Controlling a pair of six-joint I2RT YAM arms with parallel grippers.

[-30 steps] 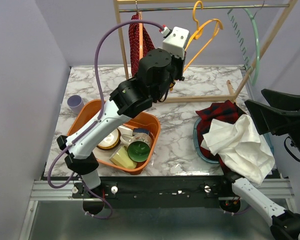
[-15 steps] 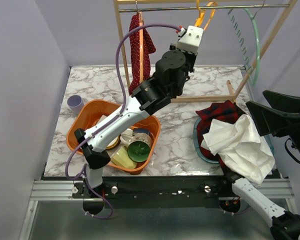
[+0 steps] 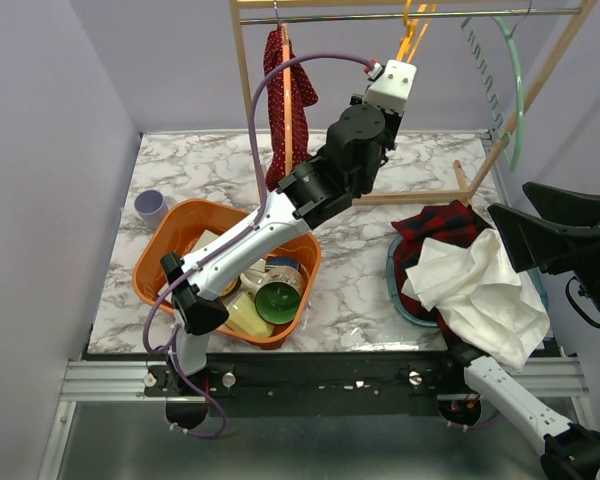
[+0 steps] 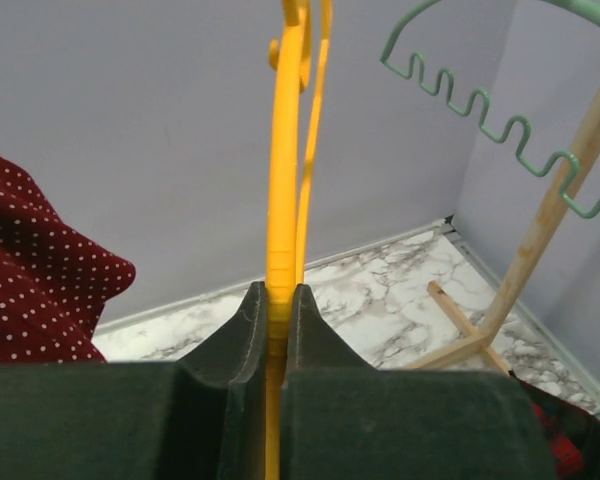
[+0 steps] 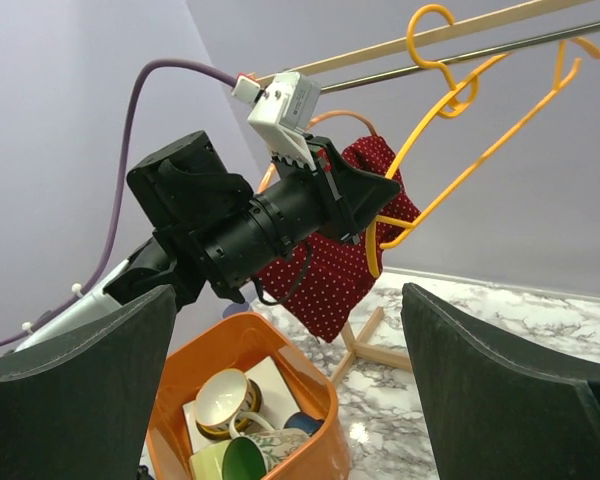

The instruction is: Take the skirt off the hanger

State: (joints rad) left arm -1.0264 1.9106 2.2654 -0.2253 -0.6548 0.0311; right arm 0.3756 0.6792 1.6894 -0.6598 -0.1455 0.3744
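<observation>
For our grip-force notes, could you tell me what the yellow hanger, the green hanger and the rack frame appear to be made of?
The yellow hanger, clamped in the left end effector, looks like smooth plastic: even colour, flat moulded bar. The green hanger seems coated wire, thin and bent in waves. The rack frame looks like bare pale wood, matte and square-cut.

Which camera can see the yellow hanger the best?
The right wrist camera: it shows the whole yellow hanger side-on, hooked on the rail, the left claw pinching it. The left wrist camera sees only a thin edge-on strip between its fingers. The top camera catches just a bit at the picture's upper edge.
</observation>
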